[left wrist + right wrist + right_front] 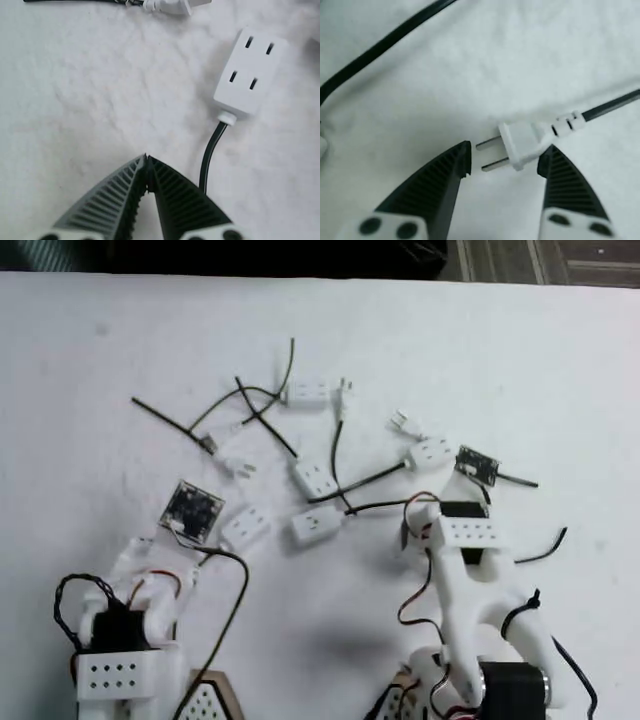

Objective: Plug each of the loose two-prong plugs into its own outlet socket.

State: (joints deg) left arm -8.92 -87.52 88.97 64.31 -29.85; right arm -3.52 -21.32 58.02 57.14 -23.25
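— Where is the plug (pixel 520 142)?
— Flat on the table (pixel 470 65), prongs bare, between my right gripper's (pixel 506 152) parted fingers.
— And the left?
— My left gripper (pixel 146 162): fingers pressed together, empty, near an outlet socket (pixel 247 75).

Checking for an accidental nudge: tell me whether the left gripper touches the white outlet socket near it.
Apart. The left wrist view shows the left gripper, shut, with bare table between its tips and the outlet socket.

No legible txt, labels or nos. on outlet socket (pixel 247 75), plug (pixel 522 142) or circuit board (pixel 192 510).
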